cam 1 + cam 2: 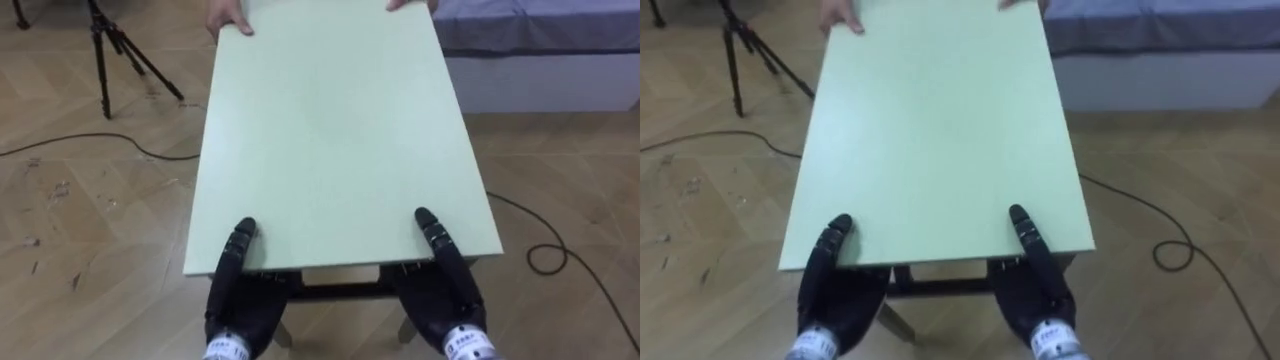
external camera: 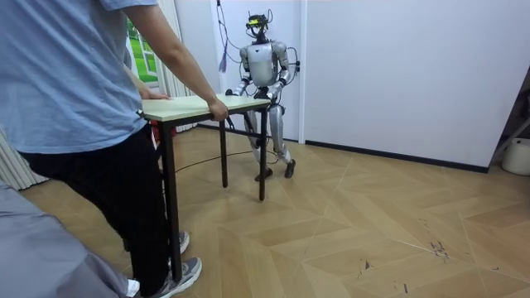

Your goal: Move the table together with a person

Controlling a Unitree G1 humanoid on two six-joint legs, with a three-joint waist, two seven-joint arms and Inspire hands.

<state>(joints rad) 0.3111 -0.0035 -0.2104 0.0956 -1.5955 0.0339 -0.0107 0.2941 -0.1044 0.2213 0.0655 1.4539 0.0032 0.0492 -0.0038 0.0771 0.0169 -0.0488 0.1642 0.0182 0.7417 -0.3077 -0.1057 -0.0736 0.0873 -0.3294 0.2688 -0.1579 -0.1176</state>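
Room view: the table (image 2: 186, 106) stands between the robot and a person (image 2: 74, 99), who grips the end opposite the robot. Eye views show the left hand (image 1: 235, 280) and right hand (image 1: 445, 285) clamped on the near edge, thumbs on top and palms beneath. They are set well apart, evidently to keep the top level.

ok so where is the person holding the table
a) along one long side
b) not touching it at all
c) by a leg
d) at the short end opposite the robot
D: the person's hands grip the far short edge of the table, while the robot's left hand and right hand clamp the near edge.
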